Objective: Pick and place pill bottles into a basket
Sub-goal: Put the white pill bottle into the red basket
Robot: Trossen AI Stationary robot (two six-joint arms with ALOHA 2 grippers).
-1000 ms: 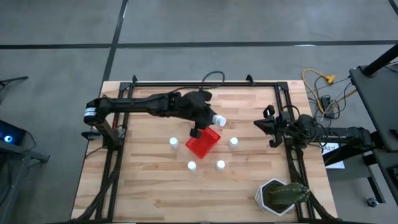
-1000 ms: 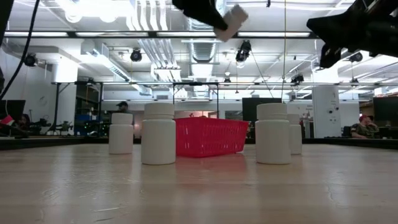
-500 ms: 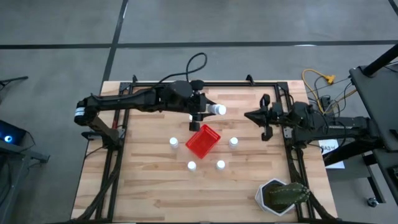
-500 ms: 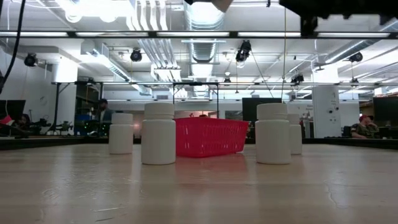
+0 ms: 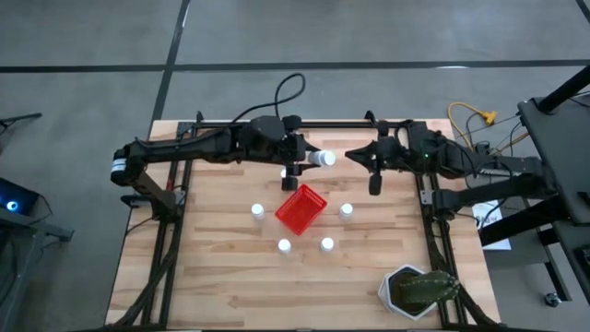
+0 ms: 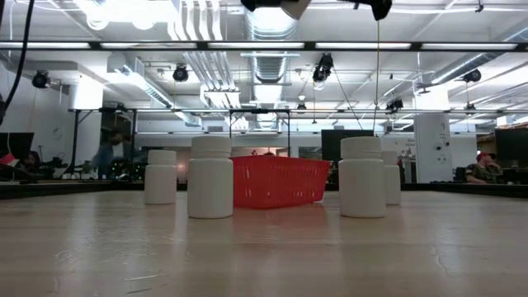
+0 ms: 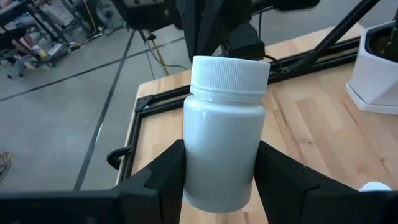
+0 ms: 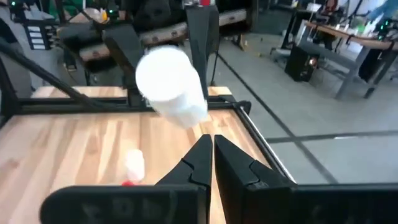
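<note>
My left gripper [image 5: 309, 160] holds one white pill bottle [image 5: 323, 159] high over the table's far middle, beyond the red basket [image 5: 301, 208]. My right gripper [image 5: 350, 154] is shut and empty. It hangs level just to the right of that bottle and points at its cap [image 8: 171, 78]. The basket stands on the table with nothing showing inside it. Several other pill bottles stand upright around it [image 5: 257, 211] [image 5: 347, 210] [image 5: 284, 246] [image 5: 326, 244]. In the low view both grippers are cut off at the top edge, above the basket [image 6: 276, 181]. My left gripper pinches the lower half of the bottle's body [image 7: 214, 180] between its two fingers [image 7: 165, 177], one on each side. The fingers come from the table's left, nearly level, and lie along the bottle. The bottle is lifted clear, with its cap [image 7: 229, 73] pointing away toward the table's right.
A cactus in a white pot [image 5: 417, 290] stands at the near right corner. Black frame rails [image 5: 171, 231] run along the table's left, right and far edges. Another rail runs along the near edge.
My right gripper has risen and swung toward the table's left, tipping up to nearly level, and now faces the held bottle. My left gripper has lifted the bottle and carried it from over the basket toward the far edge.
</note>
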